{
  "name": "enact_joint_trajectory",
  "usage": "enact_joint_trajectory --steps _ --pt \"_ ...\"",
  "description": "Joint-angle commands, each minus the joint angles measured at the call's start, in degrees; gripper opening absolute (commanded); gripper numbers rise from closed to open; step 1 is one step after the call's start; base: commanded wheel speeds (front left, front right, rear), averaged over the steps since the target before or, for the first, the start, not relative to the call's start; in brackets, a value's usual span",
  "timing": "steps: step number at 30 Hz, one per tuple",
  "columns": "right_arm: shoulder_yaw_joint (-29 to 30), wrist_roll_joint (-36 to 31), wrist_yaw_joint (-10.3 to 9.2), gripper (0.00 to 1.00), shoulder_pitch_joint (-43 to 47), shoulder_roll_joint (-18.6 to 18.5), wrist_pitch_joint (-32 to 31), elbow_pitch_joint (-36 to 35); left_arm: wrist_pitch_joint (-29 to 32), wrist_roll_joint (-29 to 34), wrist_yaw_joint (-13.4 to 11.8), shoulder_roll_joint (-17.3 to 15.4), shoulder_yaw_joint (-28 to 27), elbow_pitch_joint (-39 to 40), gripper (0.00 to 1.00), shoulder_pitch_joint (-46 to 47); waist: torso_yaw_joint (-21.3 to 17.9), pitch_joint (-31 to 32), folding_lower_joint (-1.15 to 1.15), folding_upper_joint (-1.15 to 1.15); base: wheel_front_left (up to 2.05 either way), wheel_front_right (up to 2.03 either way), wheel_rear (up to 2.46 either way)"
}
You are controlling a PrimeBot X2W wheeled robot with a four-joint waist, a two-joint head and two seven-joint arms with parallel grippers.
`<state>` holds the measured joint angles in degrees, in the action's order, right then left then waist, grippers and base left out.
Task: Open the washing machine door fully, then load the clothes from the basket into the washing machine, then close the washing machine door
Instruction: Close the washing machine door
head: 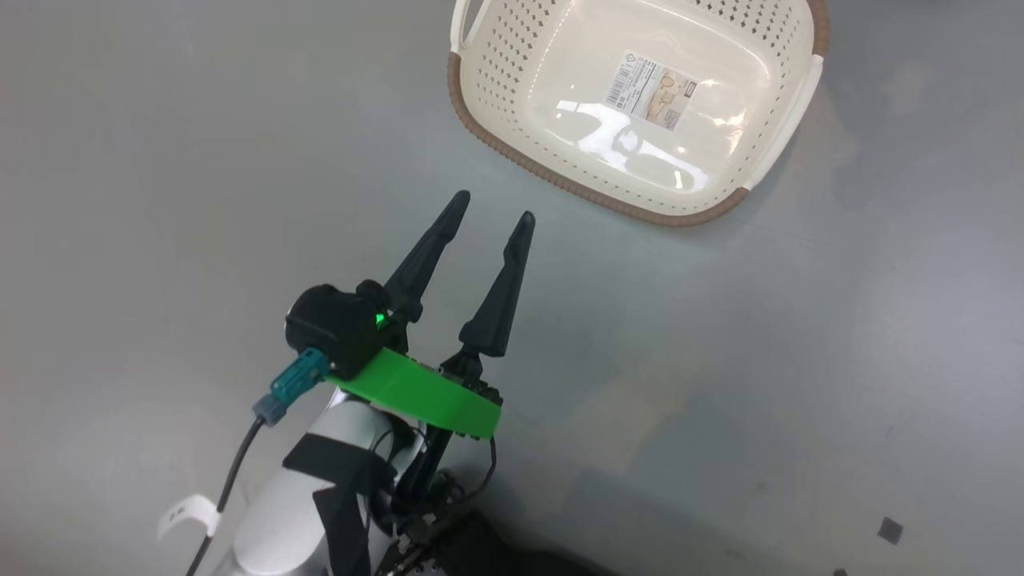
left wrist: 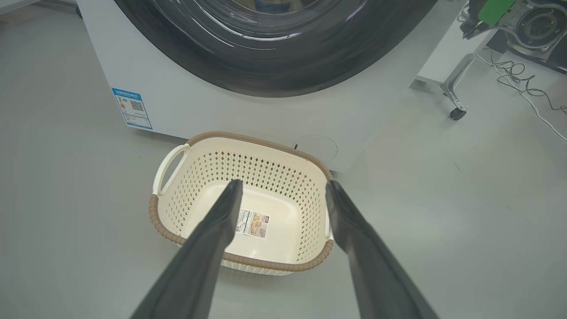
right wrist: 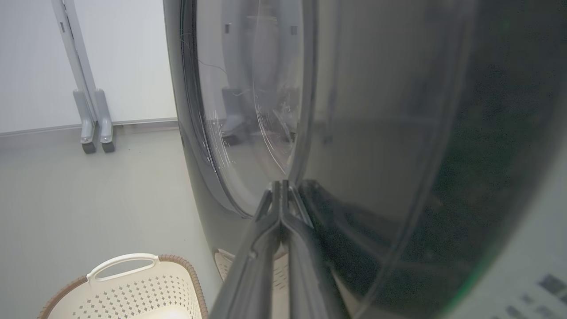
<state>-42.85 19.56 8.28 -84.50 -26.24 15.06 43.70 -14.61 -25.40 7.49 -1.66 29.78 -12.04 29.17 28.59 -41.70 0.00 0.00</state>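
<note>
The cream basket with its brown rim sits on the grey floor and holds nothing but a label sticker; the clothes are out of view. My left gripper hovers open just short of the basket's near rim, its fingers spread over the basket in the left wrist view. Behind the basket stands the white washing machine with the glossy black washing machine door lying against its front. My right gripper is shut and empty, tips touching the door near the glass.
A blue label and a round service flap mark the washer's lower front. A wheeled stand leg and loose cables lie to its right. Grey frame feet stand by the wall. Open floor surrounds the basket.
</note>
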Motion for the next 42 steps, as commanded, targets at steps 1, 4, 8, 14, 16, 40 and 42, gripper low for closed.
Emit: enact_joint_trajectory --steps 1,4,8,14,16,40,42 --pt "2.35 -0.11 -0.79 0.0 -2.76 -0.1 -0.06 -0.11 -0.39 -0.43 0.0 -1.24 -2.11 1.13 1.0 -0.22 -0.08 0.12 0.0 0.0 0.0 0.0 0.0" --pt "2.35 -0.42 -0.79 0.0 -2.31 0.17 -0.06 0.0 -0.39 -0.55 0.0 -1.23 -2.19 1.1 1.0 -0.32 -0.38 0.5 0.0 0.0 0.0 0.0 0.0" --pt "2.09 -0.35 -0.79 0.0 -1.28 0.59 -0.06 -0.09 -0.39 0.27 0.0 -1.23 -2.39 0.83 1.0 -0.43 -1.05 1.58 0.0 0.0 0.0 0.0 0.0" --pt "2.04 0.12 -0.79 0.0 1.82 1.52 -0.06 -1.81 -0.39 1.31 0.0 -1.22 -3.24 0.22 1.0 -1.0 -2.61 4.11 0.0 0.0 0.0 0.0 0.0" --pt "1.69 1.43 -0.79 0.0 4.08 1.84 -0.06 -3.47 -0.39 1.77 0.0 -1.33 -3.65 -0.01 1.0 -1.34 -3.44 5.52 0.0 0.0 0.0 0.0 0.0" --pt "16.43 -2.83 -0.79 0.0 42.46 2.53 -0.06 -24.41 -0.39 4.51 0.0 -8.12 -8.23 -2.27 1.0 -10.77 -18.46 26.71 0.0 0.0 0.0 0.0 0.0" --pt "18.17 -3.41 -0.79 0.0 45.67 2.91 -0.06 -25.92 -0.39 4.49 0.0 -8.53 -8.81 -2.24 1.0 -11.58 -19.39 27.78 0.0 0.0 0.0 0.0 0.0"
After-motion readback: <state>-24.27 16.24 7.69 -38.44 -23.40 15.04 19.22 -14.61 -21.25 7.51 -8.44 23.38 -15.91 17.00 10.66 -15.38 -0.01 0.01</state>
